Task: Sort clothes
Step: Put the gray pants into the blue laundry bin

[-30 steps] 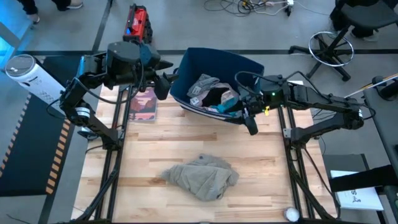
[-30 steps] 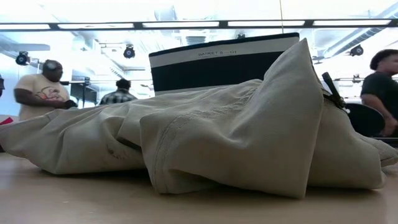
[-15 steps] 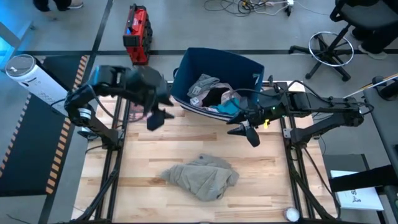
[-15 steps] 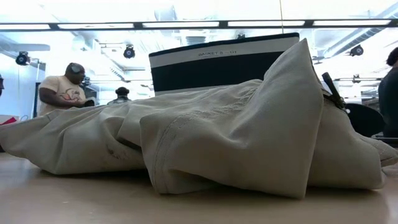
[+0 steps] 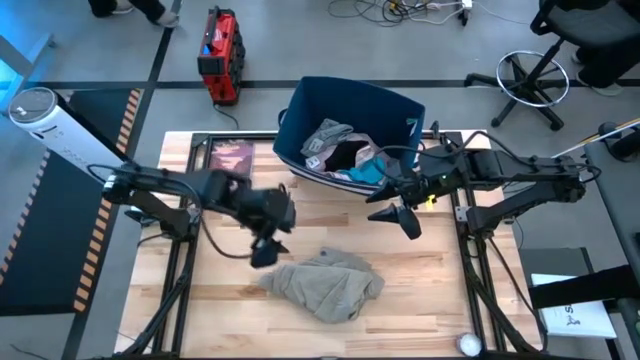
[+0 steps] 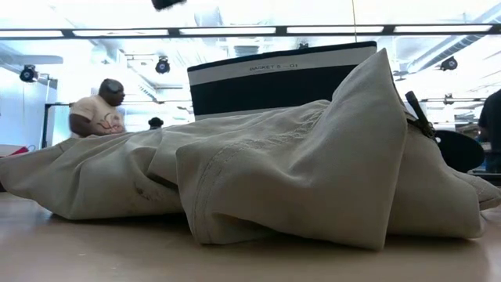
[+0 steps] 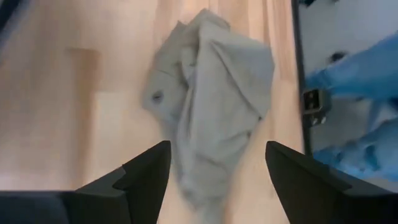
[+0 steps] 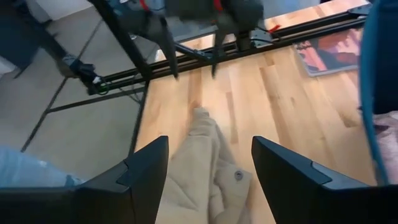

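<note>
A crumpled grey-beige garment (image 5: 325,283) lies flat on the wooden table near its front edge. It fills the low view (image 6: 258,172). More clothes (image 5: 340,150), grey, black, teal and pinkish, lie in the navy bin (image 5: 350,95) at the table's far edge. My left gripper (image 5: 262,250) is open above the table, just left of the grey-beige garment, which shows between its fingers (image 7: 211,99). My right gripper (image 5: 395,215) is open and empty in front of the bin, right of centre. It looks toward the garment (image 8: 199,168).
A flat pink-covered book (image 5: 232,158) lies at the far left of the table, beside the bin. The bin's striped wall (image 6: 282,78) stands behind the garment. People move in the room beyond. A small white object (image 5: 468,343) sits at the near right corner.
My left gripper has swung from the far left, beside the bin, toward the table's near edge and centre, ending just left of the grey-beige garment. My right gripper has drawn back a little from the bin toward the near edge. The garment has kept still.
</note>
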`<action>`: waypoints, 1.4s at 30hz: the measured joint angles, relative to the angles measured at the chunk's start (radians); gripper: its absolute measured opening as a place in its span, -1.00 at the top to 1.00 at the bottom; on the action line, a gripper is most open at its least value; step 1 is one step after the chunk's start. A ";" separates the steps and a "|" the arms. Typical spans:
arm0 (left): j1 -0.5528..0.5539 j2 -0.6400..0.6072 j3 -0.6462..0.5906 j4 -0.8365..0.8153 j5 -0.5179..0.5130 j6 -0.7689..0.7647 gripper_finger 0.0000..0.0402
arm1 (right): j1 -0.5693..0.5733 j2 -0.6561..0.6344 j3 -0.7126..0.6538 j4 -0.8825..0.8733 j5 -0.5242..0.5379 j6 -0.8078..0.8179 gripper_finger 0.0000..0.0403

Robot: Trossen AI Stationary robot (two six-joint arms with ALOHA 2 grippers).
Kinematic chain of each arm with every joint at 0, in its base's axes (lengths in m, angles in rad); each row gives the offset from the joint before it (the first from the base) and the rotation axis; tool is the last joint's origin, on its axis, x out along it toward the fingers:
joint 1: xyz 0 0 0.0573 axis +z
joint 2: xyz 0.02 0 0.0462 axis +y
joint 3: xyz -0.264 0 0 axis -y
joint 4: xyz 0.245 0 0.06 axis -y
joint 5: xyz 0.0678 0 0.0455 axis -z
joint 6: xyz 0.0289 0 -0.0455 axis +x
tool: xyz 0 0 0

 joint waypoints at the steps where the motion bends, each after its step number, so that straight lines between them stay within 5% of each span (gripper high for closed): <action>1: -0.005 -0.006 -0.053 0.070 0.014 -0.034 -0.28 | 0.000 -0.004 0.000 -0.002 -0.006 0.000 -0.09; 12: -0.057 0.040 -0.452 0.567 0.062 -0.392 -0.47 | 0.000 -0.048 0.000 -0.046 -0.047 -0.045 -0.19; 28: -0.081 0.325 -0.504 0.692 -0.001 -0.455 -0.43 | 0.000 -0.006 0.000 -0.027 0.061 -0.011 -0.16; 34: -0.081 0.383 -0.499 0.739 -0.005 -0.619 -0.05 | -0.001 0.002 0.000 -0.012 0.060 -0.033 -0.13; 40: -0.082 0.360 -0.449 0.711 -0.050 -0.642 0.81 | -0.003 -0.005 0.000 -0.004 0.060 -0.066 -0.09; 42: -0.081 0.338 -0.419 0.708 -0.048 -0.650 0.92 | -0.003 -0.011 0.000 -0.005 0.059 -0.078 -0.07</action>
